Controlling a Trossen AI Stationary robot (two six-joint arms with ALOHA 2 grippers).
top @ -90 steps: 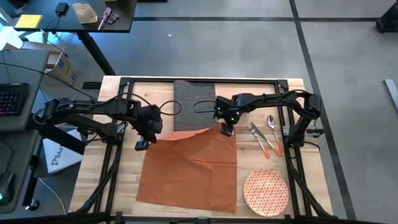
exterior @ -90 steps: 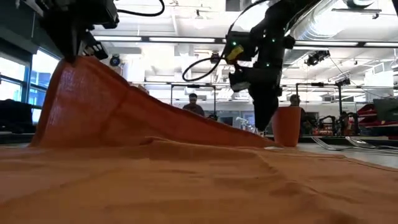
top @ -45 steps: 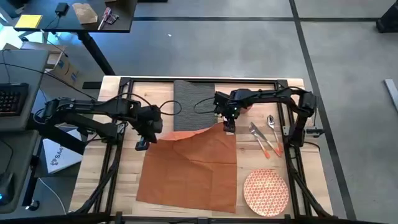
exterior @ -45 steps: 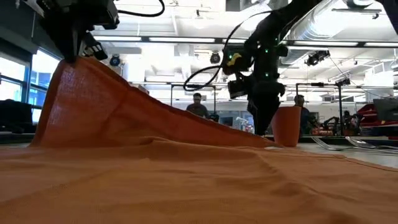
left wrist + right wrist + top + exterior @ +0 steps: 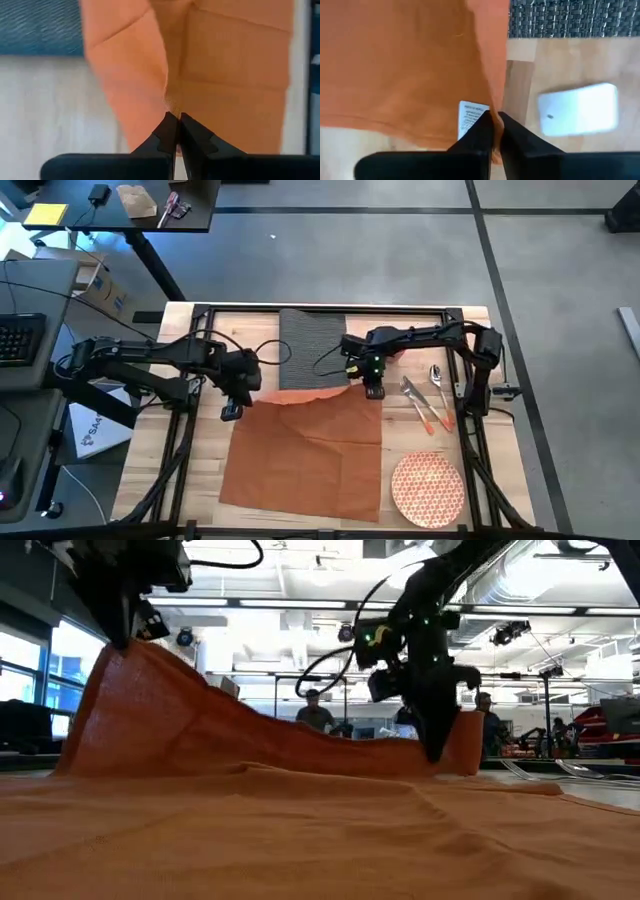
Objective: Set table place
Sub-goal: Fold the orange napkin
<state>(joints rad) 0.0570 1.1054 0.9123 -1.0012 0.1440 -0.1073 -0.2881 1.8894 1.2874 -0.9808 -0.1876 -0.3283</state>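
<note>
Above the counter [image 5: 200, 490], in the high view, an orange napkin [image 5: 310, 450] lies spread across the wooden top, its far edge overlapping the near end of a dark ribbed placemat [image 5: 312, 340]. The left gripper [image 5: 232, 405] pinches the napkin's far left corner; the right gripper [image 5: 373, 387] pinches the far right corner. Right of the napkin lie a fork [image 5: 412, 395], a spoon [image 5: 437, 380] and an orange-handled utensil [image 5: 432, 415], close together. A red-and-white patterned plate [image 5: 428, 490] sits beside the napkin's near right corner.

At counter height, in the low view, the napkin [image 5: 300, 830] fills the foreground. Its left corner is raised high under the left gripper [image 5: 125, 635]; its right corner is raised lower under the right gripper [image 5: 437, 745]. People stand in the room behind.

From the left wrist, the fingers [image 5: 165, 137] are clenched on a fold of the napkin [image 5: 225, 80], with the placemat [image 5: 40, 27] beyond.

From the right wrist, the fingers [image 5: 480, 132] are clenched on the napkin's [image 5: 405, 60] edge beside a white care label [image 5: 470, 117]. The placemat [image 5: 570, 17] and bare counter [image 5: 560, 65] lie past that edge.
</note>
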